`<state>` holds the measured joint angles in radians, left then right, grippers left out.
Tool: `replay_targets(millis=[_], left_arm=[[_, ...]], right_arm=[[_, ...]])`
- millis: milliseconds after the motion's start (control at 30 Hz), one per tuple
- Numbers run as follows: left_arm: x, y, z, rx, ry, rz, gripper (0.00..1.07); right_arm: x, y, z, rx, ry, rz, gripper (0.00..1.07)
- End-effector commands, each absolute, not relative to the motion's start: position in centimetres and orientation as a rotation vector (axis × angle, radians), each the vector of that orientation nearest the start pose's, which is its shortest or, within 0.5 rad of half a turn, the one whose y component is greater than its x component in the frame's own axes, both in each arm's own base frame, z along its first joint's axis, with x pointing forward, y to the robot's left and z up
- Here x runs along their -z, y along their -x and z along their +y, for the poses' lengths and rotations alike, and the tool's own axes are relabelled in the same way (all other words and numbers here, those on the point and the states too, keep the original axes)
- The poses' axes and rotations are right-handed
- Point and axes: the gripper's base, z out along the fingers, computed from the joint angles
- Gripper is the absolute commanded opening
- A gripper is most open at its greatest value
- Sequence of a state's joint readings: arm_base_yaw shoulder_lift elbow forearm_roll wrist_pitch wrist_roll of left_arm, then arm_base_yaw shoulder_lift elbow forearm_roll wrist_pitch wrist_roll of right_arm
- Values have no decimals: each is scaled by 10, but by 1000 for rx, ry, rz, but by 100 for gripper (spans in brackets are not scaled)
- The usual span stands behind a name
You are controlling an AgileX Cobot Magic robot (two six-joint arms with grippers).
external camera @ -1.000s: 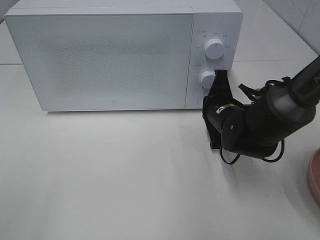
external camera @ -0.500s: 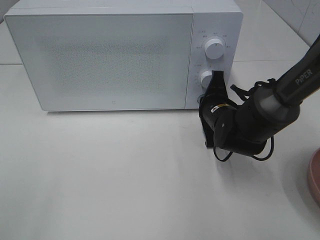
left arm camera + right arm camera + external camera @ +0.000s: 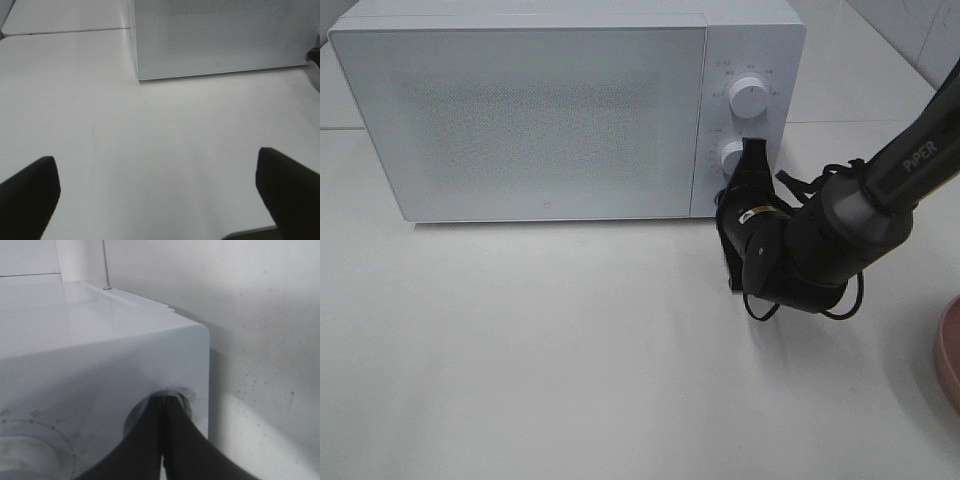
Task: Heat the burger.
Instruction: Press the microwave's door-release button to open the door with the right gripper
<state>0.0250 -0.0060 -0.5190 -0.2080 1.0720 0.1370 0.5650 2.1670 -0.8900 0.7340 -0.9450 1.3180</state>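
Worktop (image 3: 570,350): white, bare in front of the microwave.
Microwave (image 3: 520,110): white, door shut, control strip at its right end. The frosted door gives no sight of the inside.
Right arm (image 3: 880,190): reaches in from the microwave's right front.
Pink plate (image 3: 950,350): only a rim sliver shows, well right of the microwave and in front of it. Nothing shows on that sliver.
Left pincer (image 3: 156,160): fingers wide apart, nothing between them, low over the worktop, in front of the microwave's left corner and well apart from it.
Right pincer (image 3: 752,160): fingers pressed together, holding nothing, tips against the foot of the control strip.
Upper dial (image 3: 750,97) is clear of the pincer. Lower dial (image 3: 733,157) is just beside the tips.
Round button (image 3: 135,422): under the lower dial. The right wrist view puts the tips on its edge.

Burger: in no view. Position, heading and long axis cannot be told; it may be behind the door or out of frame.

Risks (judgement):
- Contact is on the button's rim, so the tips could skid onto the panel or nudge the lower dial.
- A hard push could slide the microwave backward.
- If the button frees the door, it could swing across the worktop in front.
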Motion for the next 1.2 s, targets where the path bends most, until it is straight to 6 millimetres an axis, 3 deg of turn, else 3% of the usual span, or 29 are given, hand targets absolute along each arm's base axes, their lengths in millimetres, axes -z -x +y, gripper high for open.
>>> replay_targets(millis=[33, 333, 800, 1200], left_arm=[[-283, 9, -17, 151, -128, 2010, 100], [-283, 9, -17, 151, -128, 2010, 100], [-283, 9, -17, 151, -128, 2010, 100], [-283, 9, -17, 151, -128, 2010, 100]], right_arm=[[-108, -363, 166, -1121, -1323, 1256, 0], [-116, -376, 172, -1141, -1250, 1174, 0], [-116, -376, 171, -1073, -1226, 1218, 0], [-111, -357, 164, -980, -1349, 1412, 0]])
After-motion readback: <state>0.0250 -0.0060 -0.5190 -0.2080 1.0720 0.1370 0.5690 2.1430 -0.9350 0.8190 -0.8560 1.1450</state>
